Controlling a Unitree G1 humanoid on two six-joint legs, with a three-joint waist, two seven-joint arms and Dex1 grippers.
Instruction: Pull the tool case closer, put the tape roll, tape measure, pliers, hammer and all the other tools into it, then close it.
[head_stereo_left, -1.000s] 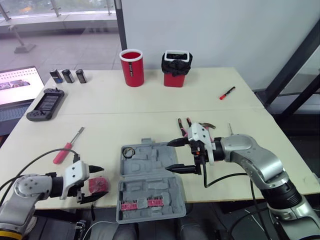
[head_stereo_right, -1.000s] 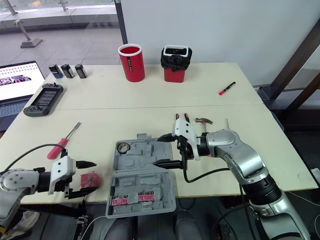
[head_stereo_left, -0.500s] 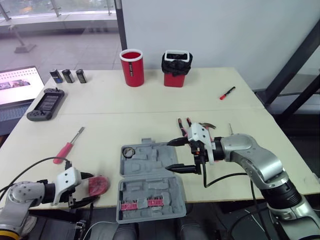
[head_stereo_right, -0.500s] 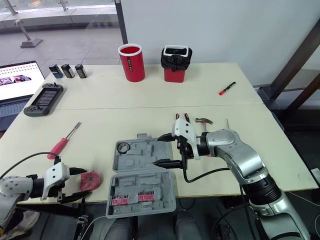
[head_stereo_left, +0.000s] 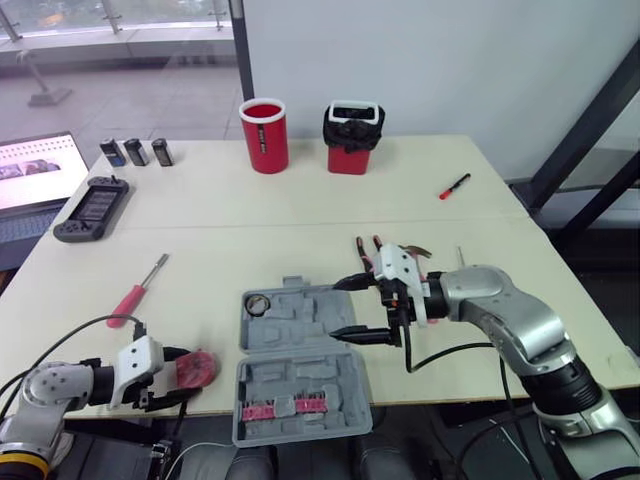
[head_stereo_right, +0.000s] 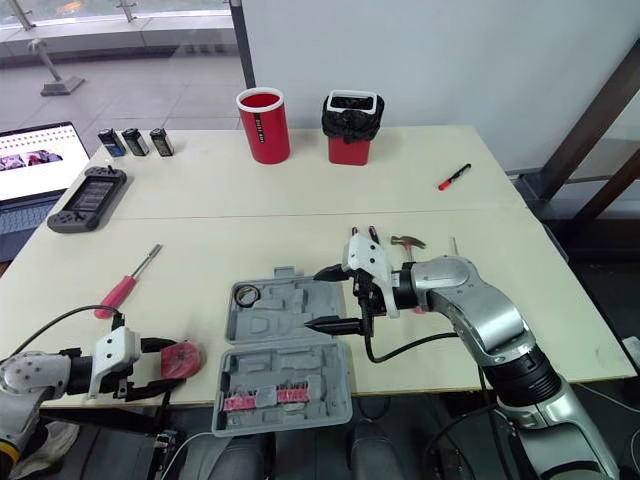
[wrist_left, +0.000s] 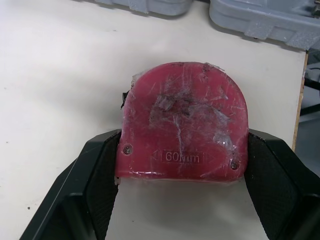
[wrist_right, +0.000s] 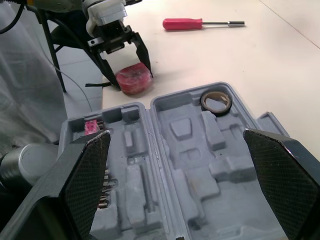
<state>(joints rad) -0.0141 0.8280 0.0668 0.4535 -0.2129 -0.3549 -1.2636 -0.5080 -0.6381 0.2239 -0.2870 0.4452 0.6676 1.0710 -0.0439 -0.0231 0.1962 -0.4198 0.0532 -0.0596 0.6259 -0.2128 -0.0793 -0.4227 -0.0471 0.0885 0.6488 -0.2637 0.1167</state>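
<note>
Eye view: tape measure (head_stereo_left: 195, 368) is lying at the surface's (head_stereo_left: 300, 205) near edge, 9 o'clock of the case (head_stereo_left: 300, 345); a shallow pinch could be flicking it off. Right gripper (head_stereo_left: 347, 310), jaws wide apart and empty, is hanging over the case, crowding the drop.

Left wrist view: left gripper's (wrist_left: 182, 140) jaws are flanking its rear, clamped on it.

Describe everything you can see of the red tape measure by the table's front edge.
The tape measure is a red plastic case with a rounded back and a flat front end. Its scuffed, glossy side faces up, with two small screws and "60mm" moulded into it. It lies flat on the cream table near the front edge, to the left of the open grey tool case. The left gripper has its fingers closed on either side of the flat end.
</note>
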